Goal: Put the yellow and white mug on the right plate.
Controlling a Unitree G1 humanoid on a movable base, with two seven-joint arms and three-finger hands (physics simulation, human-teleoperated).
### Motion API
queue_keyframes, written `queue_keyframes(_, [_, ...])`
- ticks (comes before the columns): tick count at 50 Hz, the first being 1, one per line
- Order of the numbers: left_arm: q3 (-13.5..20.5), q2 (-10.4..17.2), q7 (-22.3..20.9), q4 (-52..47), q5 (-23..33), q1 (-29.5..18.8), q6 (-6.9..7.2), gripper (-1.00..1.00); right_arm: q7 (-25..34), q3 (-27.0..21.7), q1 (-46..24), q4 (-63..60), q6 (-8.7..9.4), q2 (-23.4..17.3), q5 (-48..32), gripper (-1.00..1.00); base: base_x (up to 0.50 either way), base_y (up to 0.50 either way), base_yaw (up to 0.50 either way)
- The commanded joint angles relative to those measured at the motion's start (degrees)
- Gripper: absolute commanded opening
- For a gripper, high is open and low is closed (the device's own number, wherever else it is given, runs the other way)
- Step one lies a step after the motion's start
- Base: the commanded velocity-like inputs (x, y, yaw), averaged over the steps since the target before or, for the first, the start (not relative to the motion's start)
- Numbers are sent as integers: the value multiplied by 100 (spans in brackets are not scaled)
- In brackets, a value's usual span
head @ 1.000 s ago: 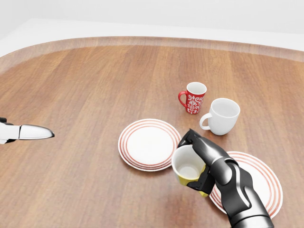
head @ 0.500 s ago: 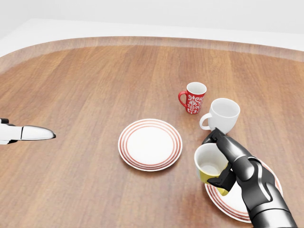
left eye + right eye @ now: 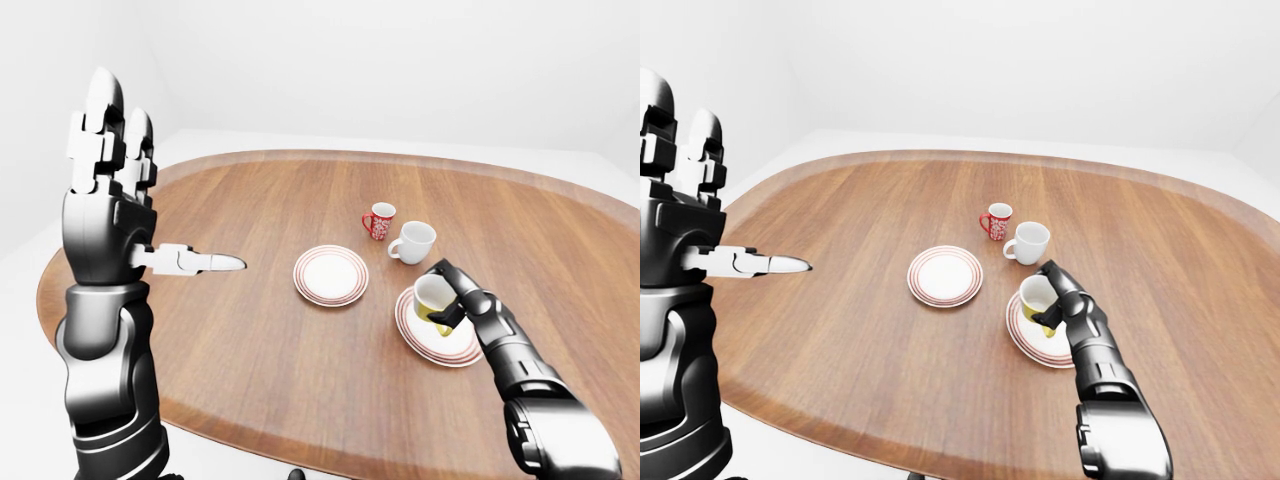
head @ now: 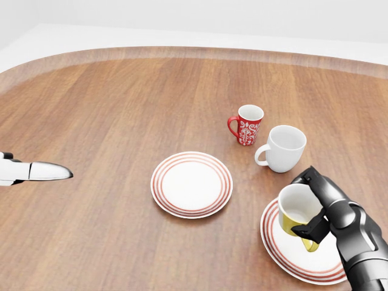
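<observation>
The yellow mug (image 4: 297,217) is pinched by the right hand (image 4: 324,209), tilted, over the right plate (image 4: 285,254). The left hand (image 3: 105,200) is spread.

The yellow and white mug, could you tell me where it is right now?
In the head view's lower right, the yellow and white mug is gripped by the right hand over the right red-ringed plate, below the plain white mug.
</observation>
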Motion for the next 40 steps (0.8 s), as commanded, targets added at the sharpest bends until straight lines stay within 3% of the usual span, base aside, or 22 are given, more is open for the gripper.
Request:
queue_keyframes(1, [-14,-11,-8,11,24,6,0,100,-299,-92,-113,402,-89,-275,260,-100,0,0,0])
queue_keyframes(21, [-45,-45,-26,19,71,44,0,100,-520,-71,-280,1047,-351,-429,403,-100,0,0,0])
queue_keyframes(29, [-35,-41,-30,-35,66,34,0,100,-723,-84,-392,1444,-575,-423,550,-100,0,0,0])
queue_keyframes(40, [-47,-53,-37,3,89,62,0,100,-869,-72,-379,1625,-718,-428,645,-100,0,0,0])
